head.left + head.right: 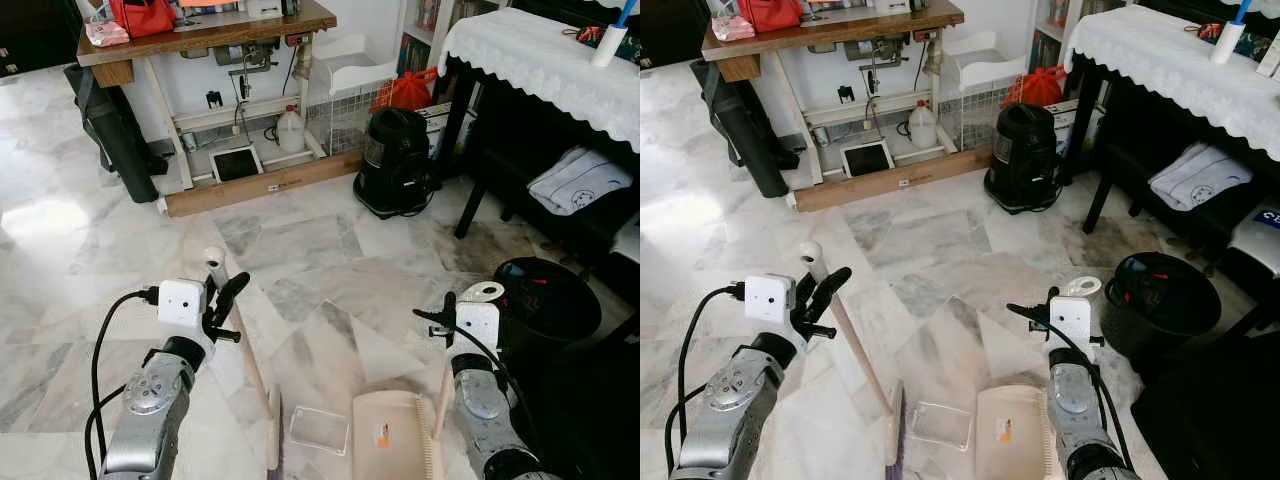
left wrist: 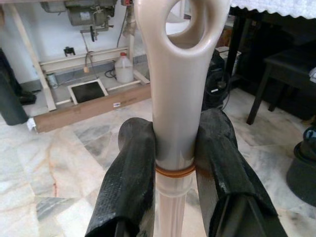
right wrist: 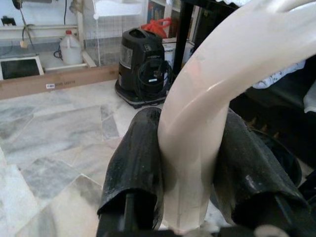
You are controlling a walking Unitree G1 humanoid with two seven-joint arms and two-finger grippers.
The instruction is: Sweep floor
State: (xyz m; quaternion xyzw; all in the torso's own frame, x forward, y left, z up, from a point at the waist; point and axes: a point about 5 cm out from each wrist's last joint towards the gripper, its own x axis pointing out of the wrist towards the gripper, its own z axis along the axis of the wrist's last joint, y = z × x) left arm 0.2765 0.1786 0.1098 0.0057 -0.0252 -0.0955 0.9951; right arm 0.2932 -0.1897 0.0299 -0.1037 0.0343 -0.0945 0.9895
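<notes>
On the marble floor just before us lies a clear plastic container, flat and, as far as we can see, with nothing inside it. It is between the broom head and the beige dustpan, close to both. The pan of the dustpan rests on the floor and we see only a small orange label on its surface. To our right stands an open black bin; what it holds we cannot tell. Further away, under the wooden sewing table, there is a white plastic jug, and beside it a white wire basket with a red bag just behind. A black vacuum cleaner stands near the table with the white lace cloth.

Our left gripper is raised at our left side, and its two black fingers are clamped on the cream broom handle, just below the loop at its top. The handle goes down obliquely to the broom head on the floor. Our right gripper is raised at our right side, and its fingers are closed tight around the curved cream dustpan handle, which stands up from the pan.
</notes>
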